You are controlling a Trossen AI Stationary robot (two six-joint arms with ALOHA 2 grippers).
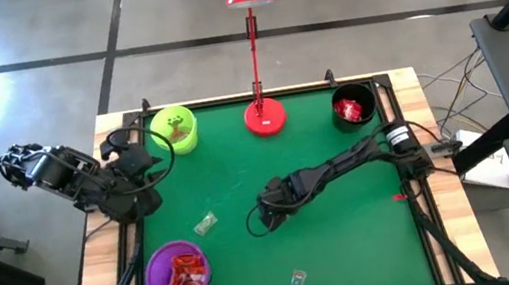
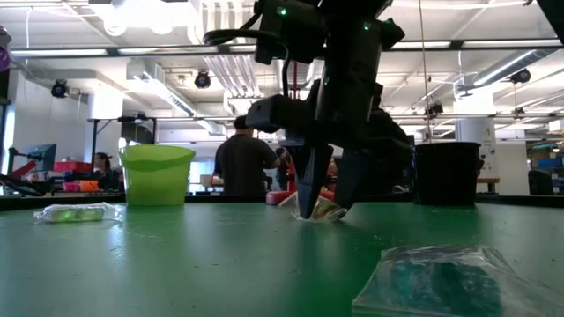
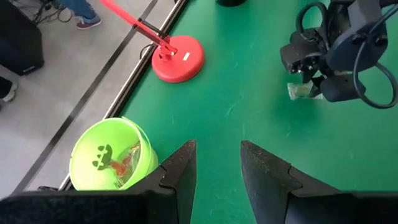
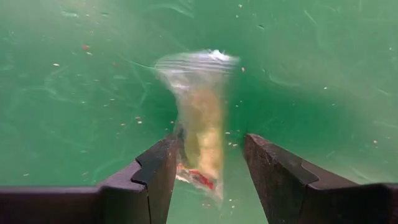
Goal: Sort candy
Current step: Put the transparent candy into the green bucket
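My right gripper [image 1: 266,218] is open, reaching to the table's middle and pointing down. Its fingertips stand on either side of a clear-wrapped candy with a yellowish sweet [image 4: 202,137], which lies flat on the green mat; this candy [image 2: 327,210] also shows in the low view. A clear greenish candy [image 1: 206,223] lies just left of it and another [image 1: 298,279] lies near the near edge. My left gripper [image 3: 214,174] is open and waits above the table's left side, by the lime-green cup [image 1: 175,130]. My right gripper comes at the candy from above with its fingers across the wrapper's near end [image 4: 193,168]. One finger [image 4: 158,177] stands right at the wrapper's edge; whether it touches, I cannot tell. The other finger stands apart from it. The candy lies on the mat.
A purple cup [image 1: 178,273] with red candies stands at the near left. A black cup [image 1: 353,107] holding a red candy is at the far right. The red lamp's base [image 1: 265,117] sits at the far middle. People stand in the room beyond the table.
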